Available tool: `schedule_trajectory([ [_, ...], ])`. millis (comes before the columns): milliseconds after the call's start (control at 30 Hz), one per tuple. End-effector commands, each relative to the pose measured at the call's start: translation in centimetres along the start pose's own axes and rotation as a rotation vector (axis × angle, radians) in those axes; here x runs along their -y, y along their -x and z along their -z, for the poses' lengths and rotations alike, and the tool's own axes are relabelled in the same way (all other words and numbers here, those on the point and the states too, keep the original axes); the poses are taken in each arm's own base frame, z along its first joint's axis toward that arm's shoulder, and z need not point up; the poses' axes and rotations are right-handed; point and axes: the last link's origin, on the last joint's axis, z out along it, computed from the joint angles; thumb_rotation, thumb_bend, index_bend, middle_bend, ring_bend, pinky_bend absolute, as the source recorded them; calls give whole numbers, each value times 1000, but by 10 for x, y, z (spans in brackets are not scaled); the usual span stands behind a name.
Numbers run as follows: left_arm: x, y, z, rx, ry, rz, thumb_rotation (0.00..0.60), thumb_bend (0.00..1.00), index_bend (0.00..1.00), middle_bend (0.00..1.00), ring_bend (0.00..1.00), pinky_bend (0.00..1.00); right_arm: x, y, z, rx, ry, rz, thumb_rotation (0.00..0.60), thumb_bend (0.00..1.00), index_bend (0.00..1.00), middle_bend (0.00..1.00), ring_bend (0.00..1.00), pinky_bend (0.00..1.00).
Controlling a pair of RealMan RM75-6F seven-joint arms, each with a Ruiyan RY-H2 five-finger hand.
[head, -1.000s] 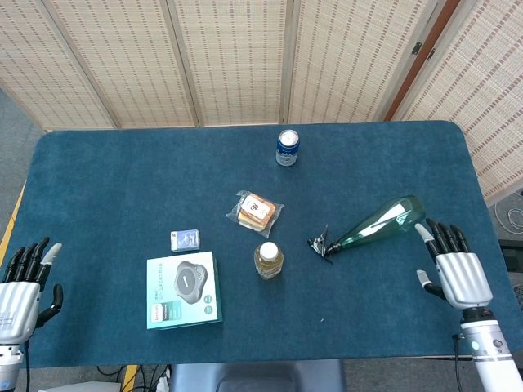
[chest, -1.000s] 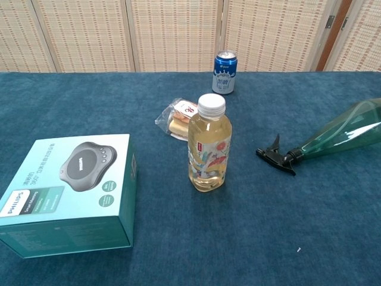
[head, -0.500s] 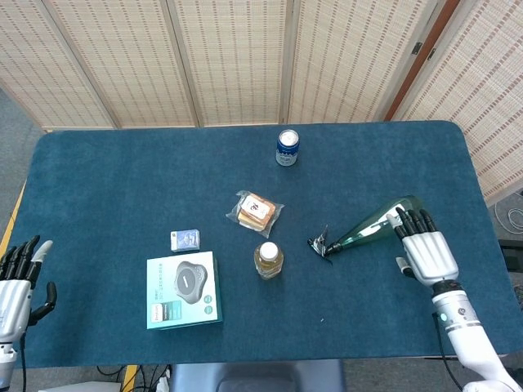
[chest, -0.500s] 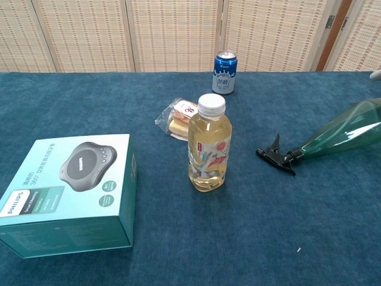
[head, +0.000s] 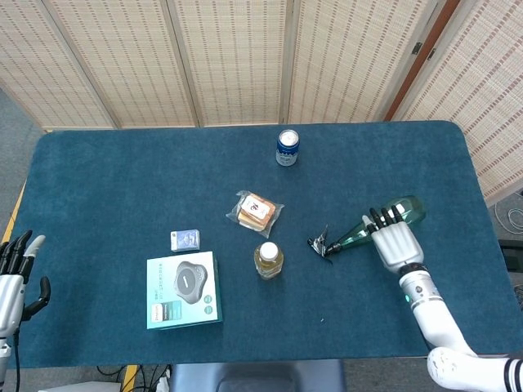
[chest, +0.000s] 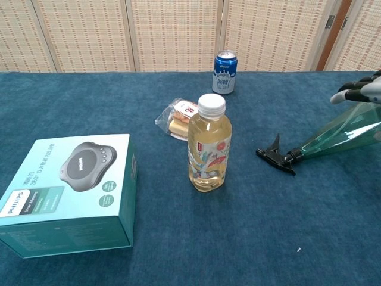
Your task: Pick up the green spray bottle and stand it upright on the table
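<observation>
Over on the right of the blue-felt table (head: 122,180), the translucent green plastic spray bottle (head: 402,211) lies on its side, black trigger nozzle aimed at the clear yellow-drink bottle with a white cap (head: 268,260). The silver right hand (head: 394,239) hovers above its middle, fingers spread, holding nothing. The left hand (head: 11,276) sits at the near-left edge, fingers apart, likewise empty.

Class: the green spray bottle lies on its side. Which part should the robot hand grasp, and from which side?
Grasp the green spray bottle around its wide body, from above, probably. It lies flat with the black nozzle pointing at the table's middle; the right robot hand is already over the body, which looks easier to wrap than the thin neck.
</observation>
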Motion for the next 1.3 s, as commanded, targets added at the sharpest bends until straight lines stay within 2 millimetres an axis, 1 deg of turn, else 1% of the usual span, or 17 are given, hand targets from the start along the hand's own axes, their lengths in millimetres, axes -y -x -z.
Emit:
schedule_trajectory([
  [33, 3, 1, 1, -4, -10, -1, 600, 585, 46, 0, 0, 0, 9, -4, -6, 10, -19, 21, 600, 314, 0, 0, 0, 0],
  [133, 5, 1, 2, -16, -17, -1, 600, 586, 46, 0, 0, 0, 16, -5, -12, 22, -30, 43, 600, 314, 0, 0, 0, 0],
  [333, 9, 3, 4, -20, -16, 7, 600, 586, 45, 0, 0, 0, 31, -1, -24, 49, -61, 62, 600, 314, 0, 0, 0, 0],
  [567, 14, 6, 7, -24, -25, 7, 600, 586, 46, 0, 0, 0, 46, 3, -40, 43, -97, 69, 600, 316, 0, 0, 0, 0],
  [767, 20, 8, 7, -32, -39, 14, 600, 585, 46, 0, 0, 0, 48, 4, -47, 52, -83, 88, 600, 320, 0, 0, 0, 0],
  [1033, 27, 14, 10, -24, -44, 17, 600, 586, 45, 0, 0, 0, 53, 14, -57, 86, -86, 90, 600, 331, 0, 0, 0, 0],
  [1300, 29, 16, 12, -23, -44, 15, 600, 586, 45, 0, 0, 0, 59, 20, -65, 99, -98, 92, 600, 332, 0, 0, 0, 0],
])
